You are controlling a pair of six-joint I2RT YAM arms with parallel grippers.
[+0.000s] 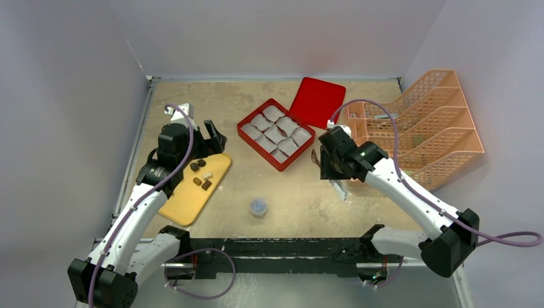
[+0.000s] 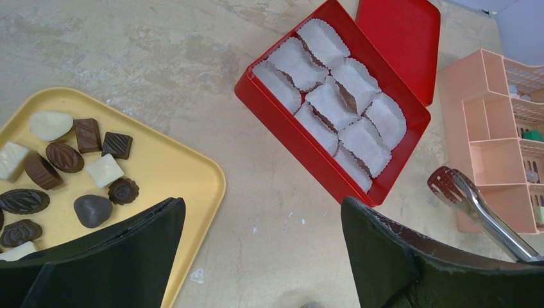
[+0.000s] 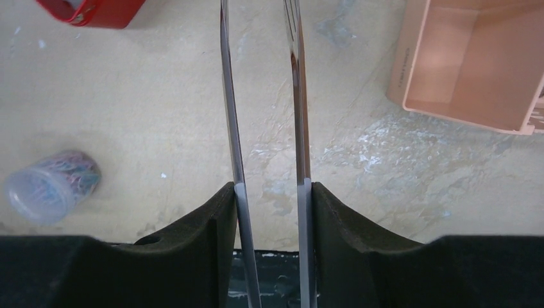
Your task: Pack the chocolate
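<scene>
The chocolate (image 1: 200,174), several small dark brown and a few cream-white pieces, lies on a yellow tray (image 1: 186,202) at the left; it also shows in the left wrist view (image 2: 64,157) on the tray (image 2: 160,160). A red box (image 1: 242,127) with white paper liners stands open at centre, and shows in the left wrist view (image 2: 289,138). My left gripper (image 1: 208,138) is open and empty above the tray's far edge (image 2: 262,202). My right gripper (image 1: 328,168) is shut on metal tongs (image 1: 340,189), right of the box; both tong arms (image 3: 231,115) run between its pads (image 3: 268,189).
The red lid (image 1: 317,101) lies behind the box. A peach desk organizer (image 1: 423,122) fills the right side. A small clear cup of paper clips (image 1: 258,206) stands near the front centre. Walls close off the left, back and right.
</scene>
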